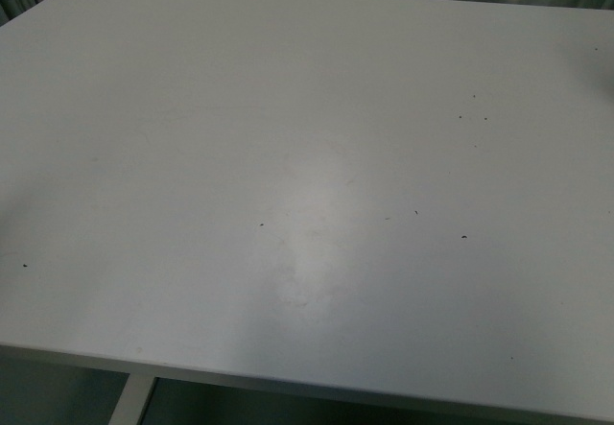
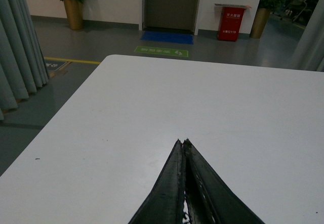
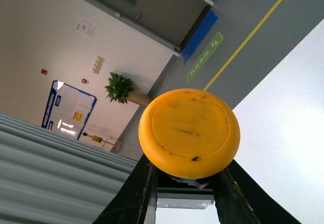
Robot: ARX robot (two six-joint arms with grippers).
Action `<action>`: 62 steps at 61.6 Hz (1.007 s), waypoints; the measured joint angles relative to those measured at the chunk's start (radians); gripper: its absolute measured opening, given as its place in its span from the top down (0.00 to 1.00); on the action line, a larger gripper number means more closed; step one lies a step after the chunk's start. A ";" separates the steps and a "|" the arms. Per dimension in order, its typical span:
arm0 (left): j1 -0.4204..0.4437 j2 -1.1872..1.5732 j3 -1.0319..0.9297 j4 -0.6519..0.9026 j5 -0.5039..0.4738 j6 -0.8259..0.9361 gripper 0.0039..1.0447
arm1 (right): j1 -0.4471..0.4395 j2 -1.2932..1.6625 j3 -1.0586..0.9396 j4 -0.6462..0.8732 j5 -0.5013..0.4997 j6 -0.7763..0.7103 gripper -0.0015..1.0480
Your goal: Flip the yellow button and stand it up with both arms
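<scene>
In the right wrist view my right gripper (image 3: 184, 176) is shut on the yellow button (image 3: 189, 131). Its round yellow-orange cap faces the camera and hides most of the body between the two black fingers (image 3: 134, 193). The button is held up in the air, off the white table (image 3: 288, 133). In the left wrist view my left gripper (image 2: 183, 142) is shut and empty, its two dark fingers pressed together above the white table (image 2: 202, 97). Neither the arms nor the button show in the front view, only the bare white table (image 1: 288, 156).
Past the table's far edge, the left wrist view shows grey floor, a blue mat (image 2: 167, 37), a red bin (image 2: 231, 24), potted plants (image 2: 72, 1) and grey curtains (image 2: 17, 47) at the left. The table's near edge (image 1: 288, 379) runs along the bottom of the front view.
</scene>
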 joint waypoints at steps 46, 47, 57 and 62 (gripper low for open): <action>0.000 -0.328 0.000 -0.317 0.000 0.000 0.97 | -0.052 -0.009 -0.063 0.012 -0.015 -0.054 0.77; 0.000 -0.333 0.000 -0.322 0.000 0.000 0.97 | -0.052 -0.009 -0.064 0.012 -0.015 -0.054 0.77; 0.000 -0.453 0.000 -0.473 0.001 0.000 0.97 | -0.058 -0.010 -0.064 0.016 -0.019 -0.061 0.77; 0.000 -0.535 0.000 -0.528 0.003 0.000 0.97 | -0.061 -0.010 -0.064 0.016 -0.018 -0.062 0.77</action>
